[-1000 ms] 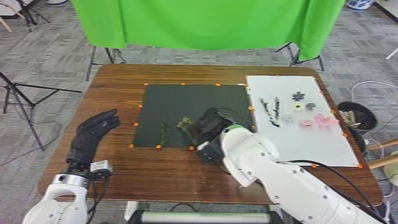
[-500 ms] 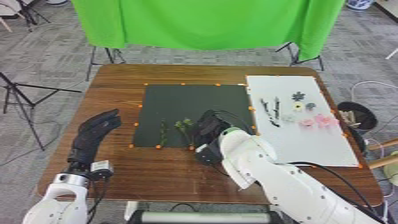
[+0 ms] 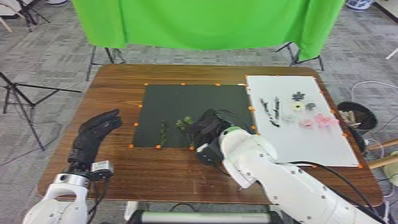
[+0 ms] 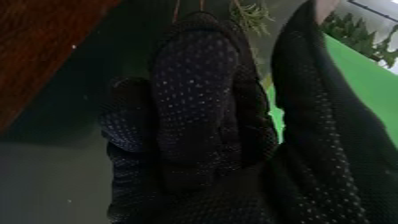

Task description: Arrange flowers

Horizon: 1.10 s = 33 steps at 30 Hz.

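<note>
Leafy sprig [image 3: 184,122] partly hidden by the right robot hand [image 3: 207,129], green cloth [image 3: 209,25] cut off at the head view's top

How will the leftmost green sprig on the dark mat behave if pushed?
The sprig is probably light and slightly bendy, being so thin. Lying flat on the dark mat, it would likely slide or swivel rather than tip.

my right hand [image 3: 210,131] wears a black glove [image 4: 191,100] peppered with pale dots. just behind it, a green patch [image 3: 233,129] marks my white, rounded arm [image 3: 262,167]; farther back runs a black cable [image 3: 342,181]. behind my black-gloved left hand [image 3: 87,137] sits a white box [image 3: 103,165].
</note>
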Each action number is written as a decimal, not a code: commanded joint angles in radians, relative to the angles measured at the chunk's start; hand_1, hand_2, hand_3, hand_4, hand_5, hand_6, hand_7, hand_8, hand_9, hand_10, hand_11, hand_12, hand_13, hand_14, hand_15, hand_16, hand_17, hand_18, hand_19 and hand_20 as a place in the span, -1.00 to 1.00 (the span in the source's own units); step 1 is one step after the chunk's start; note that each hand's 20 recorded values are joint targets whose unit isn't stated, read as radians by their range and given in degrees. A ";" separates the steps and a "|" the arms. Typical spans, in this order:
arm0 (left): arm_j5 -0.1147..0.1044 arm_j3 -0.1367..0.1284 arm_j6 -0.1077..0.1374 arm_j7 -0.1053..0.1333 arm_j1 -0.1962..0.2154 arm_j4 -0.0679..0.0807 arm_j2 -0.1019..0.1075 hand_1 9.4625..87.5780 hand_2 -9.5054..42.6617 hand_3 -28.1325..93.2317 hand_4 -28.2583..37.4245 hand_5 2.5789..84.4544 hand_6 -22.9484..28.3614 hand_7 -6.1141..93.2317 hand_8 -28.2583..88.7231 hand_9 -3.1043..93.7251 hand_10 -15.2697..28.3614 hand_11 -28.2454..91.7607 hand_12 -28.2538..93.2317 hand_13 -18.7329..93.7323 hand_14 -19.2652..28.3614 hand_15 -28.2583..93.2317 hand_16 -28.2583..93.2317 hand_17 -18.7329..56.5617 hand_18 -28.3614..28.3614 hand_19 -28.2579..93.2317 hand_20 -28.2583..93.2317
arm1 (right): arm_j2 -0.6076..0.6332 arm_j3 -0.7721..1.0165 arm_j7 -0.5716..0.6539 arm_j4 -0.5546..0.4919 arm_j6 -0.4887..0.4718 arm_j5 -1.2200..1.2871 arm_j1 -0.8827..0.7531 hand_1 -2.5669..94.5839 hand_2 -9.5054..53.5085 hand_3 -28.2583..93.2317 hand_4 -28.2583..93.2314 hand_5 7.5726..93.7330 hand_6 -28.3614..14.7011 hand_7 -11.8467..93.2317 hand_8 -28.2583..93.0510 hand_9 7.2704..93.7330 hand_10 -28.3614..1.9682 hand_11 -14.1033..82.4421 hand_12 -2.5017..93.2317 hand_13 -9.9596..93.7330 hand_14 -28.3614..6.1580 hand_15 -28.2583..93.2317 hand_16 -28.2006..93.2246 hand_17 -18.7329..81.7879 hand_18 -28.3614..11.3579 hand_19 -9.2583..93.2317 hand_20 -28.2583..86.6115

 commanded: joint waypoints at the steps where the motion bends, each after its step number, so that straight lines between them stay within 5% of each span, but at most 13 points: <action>1: 0.007 -0.003 -0.017 -0.012 0.003 0.002 -0.011 -0.59 -0.90 0.63 -0.65 0.03 -0.01 -0.53 -0.63 -0.09 0.28 -0.18 -0.28 -0.05 0.52 -0.25 -0.49 -0.40 0.45 -0.34 -0.29 | 0.023 0.014 0.000 -0.016 -0.039 -0.030 -0.006 0.06 -0.91 0.38 -0.72 0.57 0.02 -0.36 -0.35 0.99 -0.12 -0.30 -0.58 1.00 0.37 0.20 -0.27 0.88 0.21 0.65 0.04; 9: 0.007 -0.004 -0.020 -0.014 0.003 0.003 -0.013 -0.59 -0.90 0.63 -0.65 0.03 -0.01 -0.53 -0.63 -0.09 0.28 -0.18 -0.28 -0.05 0.52 -0.25 -0.49 -0.40 0.45 -0.34 -0.29 | 0.040 0.029 0.004 -0.023 -0.070 -0.020 -0.020 -0.01 -0.91 0.39 -0.71 0.55 0.05 -0.36 -0.42 0.96 -0.14 -0.29 -0.57 1.00 0.36 0.17 -0.24 0.87 0.20 0.64 0.07; 13: 0.008 -0.004 -0.022 -0.015 0.003 0.002 -0.014 -0.59 -0.90 0.63 -0.65 0.03 -0.01 -0.53 -0.63 -0.09 0.28 -0.18 -0.28 -0.05 0.52 -0.25 -0.49 -0.40 0.45 -0.34 -0.29 | 0.050 0.038 0.008 -0.033 -0.113 -0.014 -0.031 -0.10 -0.83 0.39 -0.70 0.53 0.07 -0.35 -0.67 0.94 -0.18 -0.30 -0.58 1.00 0.34 0.15 -0.22 0.85 0.18 0.64 0.08; 33: 0.012 0.001 -0.036 -0.020 -0.007 0.008 -0.013 -0.59 -0.90 0.63 -0.65 0.02 -0.02 -0.53 -0.63 -0.09 0.28 -0.18 -0.28 -0.05 0.52 -0.25 -0.49 -0.40 0.46 -0.34 -0.29 | 0.061 0.030 -0.048 -0.060 -0.125 -0.060 -0.022 -0.27 -0.60 0.31 -0.66 0.49 0.07 -0.43 -0.67 0.91 -0.24 -0.30 -0.58 1.00 0.25 0.07 -0.16 0.79 0.04 0.70 0.02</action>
